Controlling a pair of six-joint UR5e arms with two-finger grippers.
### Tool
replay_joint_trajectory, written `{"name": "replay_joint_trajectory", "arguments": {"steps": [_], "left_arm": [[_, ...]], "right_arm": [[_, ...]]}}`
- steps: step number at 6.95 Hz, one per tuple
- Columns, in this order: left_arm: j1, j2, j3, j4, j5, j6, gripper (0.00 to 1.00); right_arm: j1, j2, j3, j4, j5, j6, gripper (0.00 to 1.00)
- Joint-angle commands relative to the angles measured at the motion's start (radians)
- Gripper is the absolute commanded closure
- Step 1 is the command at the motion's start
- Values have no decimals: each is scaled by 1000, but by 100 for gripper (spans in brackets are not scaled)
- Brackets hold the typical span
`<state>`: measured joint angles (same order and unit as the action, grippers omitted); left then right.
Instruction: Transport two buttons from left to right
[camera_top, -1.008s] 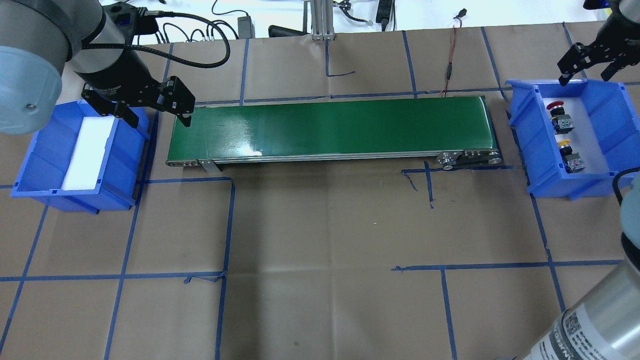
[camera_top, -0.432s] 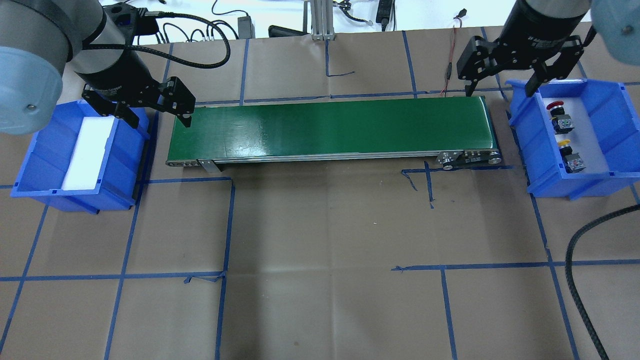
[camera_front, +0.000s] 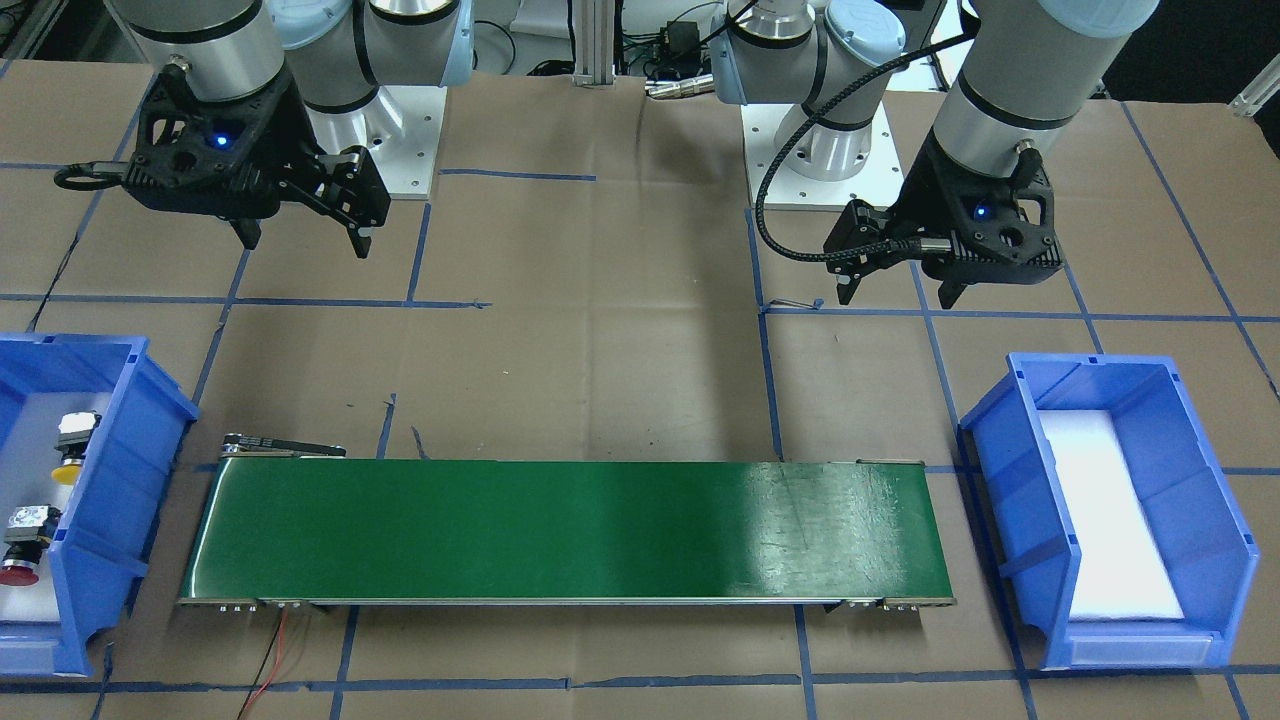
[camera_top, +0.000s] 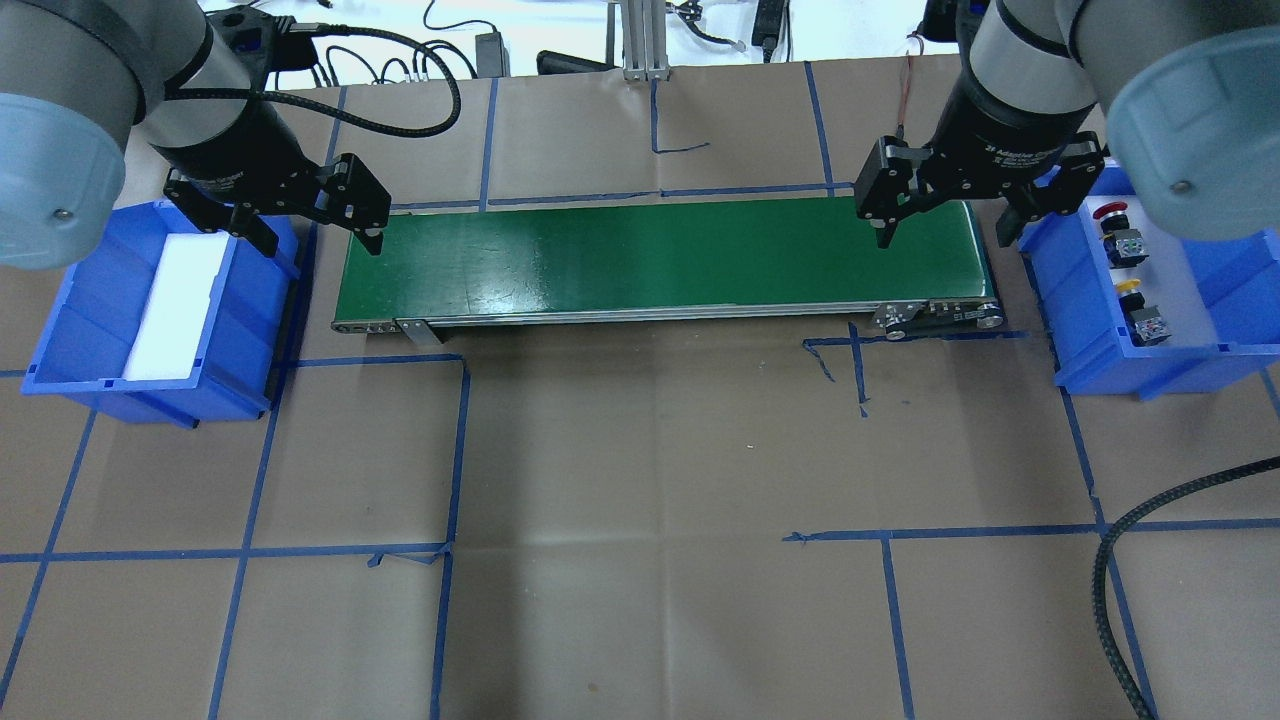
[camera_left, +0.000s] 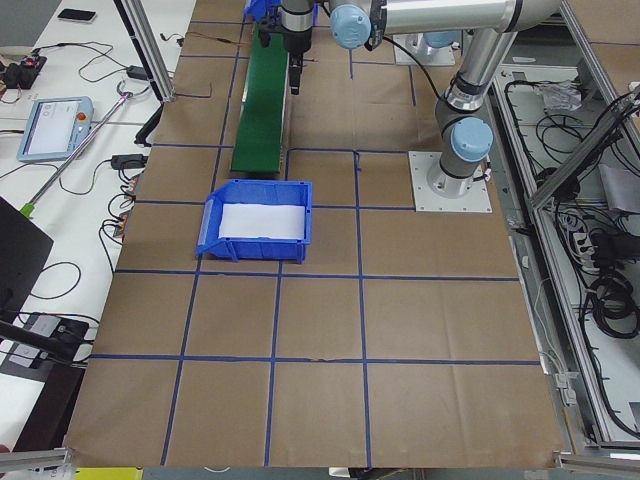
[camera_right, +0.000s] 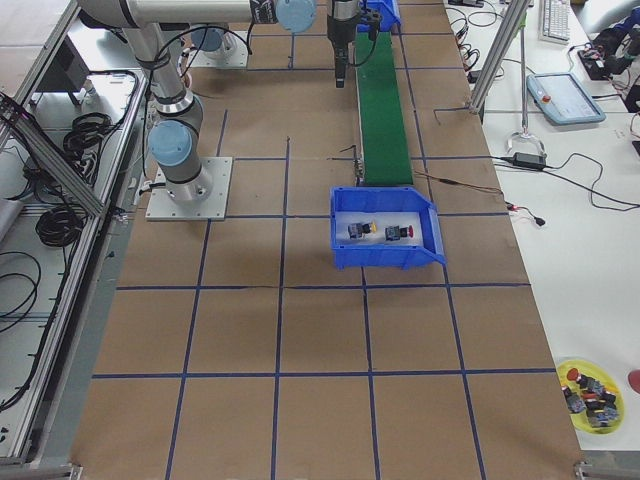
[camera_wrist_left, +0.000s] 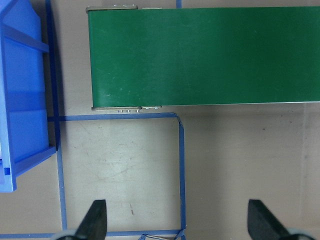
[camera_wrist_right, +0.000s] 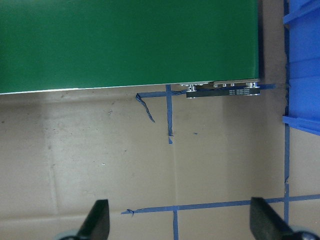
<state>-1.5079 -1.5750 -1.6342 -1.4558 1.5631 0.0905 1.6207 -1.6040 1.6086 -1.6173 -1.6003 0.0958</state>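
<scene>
In the overhead view, the red button (camera_top: 1118, 232) and the yellow button (camera_top: 1140, 310) were seen lying in the blue bin (camera_top: 1150, 375) at the right edge of the frame, on its pale floor; the red one was placed toward the top of the frame, the yellow one just below it, close by but apart; neither was touched by a gripper. The right gripper (camera_top: 943, 240) was held raised in the upper right of that frame, beside the bin's left wall; its jaws were spread wide and nothing was gripped; in its wrist view only brown paper and blue tape were seen between them, with the green conveyor belt (camera_top: 650, 255) across the top of the frame. The left gripper (camera_top: 322, 242) was held raised in the upper left, between the belt's left end and a second blue bin (camera_top: 80, 300); its jaws were likewise released and wide, with only taped paper between them in its wrist view. A white foam pad (camera_top: 175, 305) was seen lying in the second bin; nothing was carried on the belt.
</scene>
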Motion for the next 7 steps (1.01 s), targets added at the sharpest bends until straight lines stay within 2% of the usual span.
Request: {"name": "replay_joint_trajectory", "arguments": {"steps": [1,7], "left_arm": [[0,1,-1,0,0,0,0],[0,1,-1,0,0,0,0]], "right_arm": [[28,9,-16,-9,0,2,0],[27,7,-12,-7,-6,-7,0]]}}
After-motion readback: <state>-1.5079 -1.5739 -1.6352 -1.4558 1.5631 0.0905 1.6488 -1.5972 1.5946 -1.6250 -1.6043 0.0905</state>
